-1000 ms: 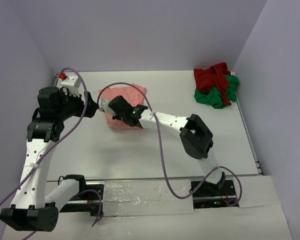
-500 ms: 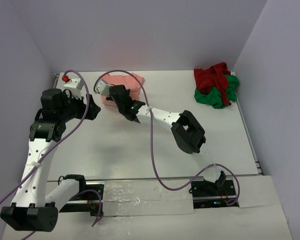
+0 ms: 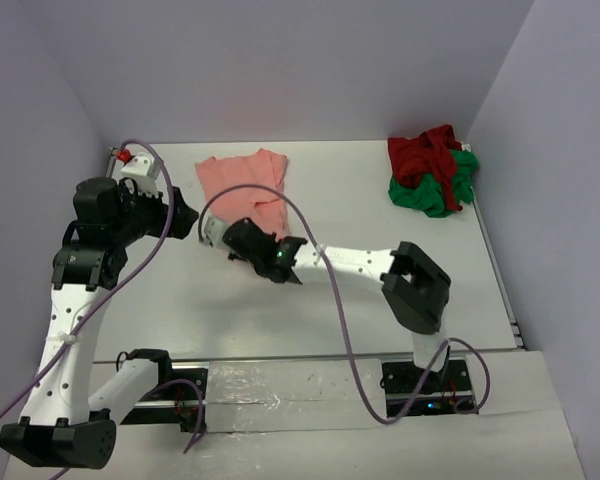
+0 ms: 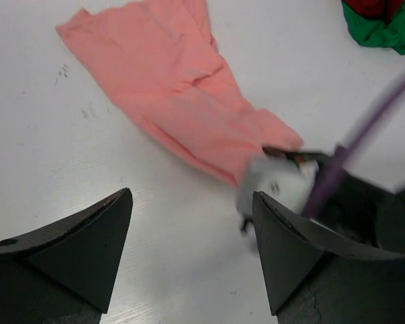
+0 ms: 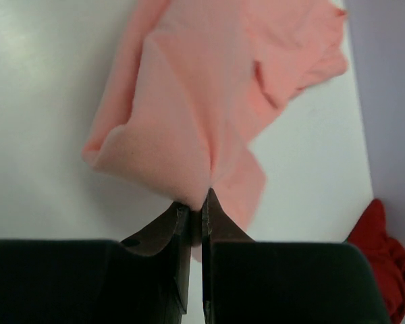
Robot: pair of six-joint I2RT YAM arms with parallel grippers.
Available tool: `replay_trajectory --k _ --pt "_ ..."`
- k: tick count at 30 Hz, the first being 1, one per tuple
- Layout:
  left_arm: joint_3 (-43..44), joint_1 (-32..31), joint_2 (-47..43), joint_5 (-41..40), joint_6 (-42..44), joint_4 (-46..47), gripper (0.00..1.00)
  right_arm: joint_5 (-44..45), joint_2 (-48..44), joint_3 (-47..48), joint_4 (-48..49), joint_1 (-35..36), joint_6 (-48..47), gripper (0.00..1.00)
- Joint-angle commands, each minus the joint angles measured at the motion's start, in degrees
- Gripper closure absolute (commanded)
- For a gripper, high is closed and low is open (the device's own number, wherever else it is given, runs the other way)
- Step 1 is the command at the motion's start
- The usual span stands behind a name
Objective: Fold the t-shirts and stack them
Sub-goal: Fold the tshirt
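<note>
Drawn back toward the arm bases over the last second, the right pincer [image 3: 210, 231] has pulled the salmon-pink t-shirt [image 3: 246, 181] out of the bunched lump it was in. The cloth now lies stretched along the surface [image 3: 340, 185], running away from the pincer's tips toward the far side. The right wrist view shows its jaws all but closed, nipping a small peak of the shirt's nearest edge, with the rest of the cloth fanning out ahead of them in loose, uneven folds.

The left pincer [image 3: 186, 215] hovers just to the left of the right one. Its jaws stand wide apart and hold nothing, and the shirt lies ahead of it and off to its right.

Well away to the right of both pincers, the dark red t-shirt [image 3: 425, 153] lies crumpled on top of the bright green t-shirt [image 3: 442, 192], both untouched in a heap.

As for progress, the task looks barely begun. The pink shirt is only being laid out and no tidy fold shows in it. Nothing is stacked, and two shirts have yet to be handled.
</note>
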Motion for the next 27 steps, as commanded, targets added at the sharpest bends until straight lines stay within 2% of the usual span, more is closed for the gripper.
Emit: replay_trajectory --k 1,10,13,18,27 --pt "3.6 0.0 -1.0 0.4 -0.7 0.6 0.19 -1.7 -11.2 -4.2 -8.6 6.4 7.3 1.00" --pt "6.6 0.0 -3.7 2.0 -1.7 -2.5 0.19 -4.9 -18.9 -9.1 -23.9 20.5 17.4 1.00" --pt "7.6 0.0 -4.9 1.7 -1.6 -4.5 0.19 -6.5 -19.7 -10.1 -24.5 21.8 17.7 1.00" --pt "7.6 0.0 -7.1 1.1 -1.4 -5.3 0.19 -5.8 -17.9 -9.5 -20.1 19.2 13.7 1.00" --pt "5.3 0.0 -5.2 0.9 -0.9 -3.2 0.19 -6.3 -8.4 0.3 -11.4 8.7 4.3 1.00"
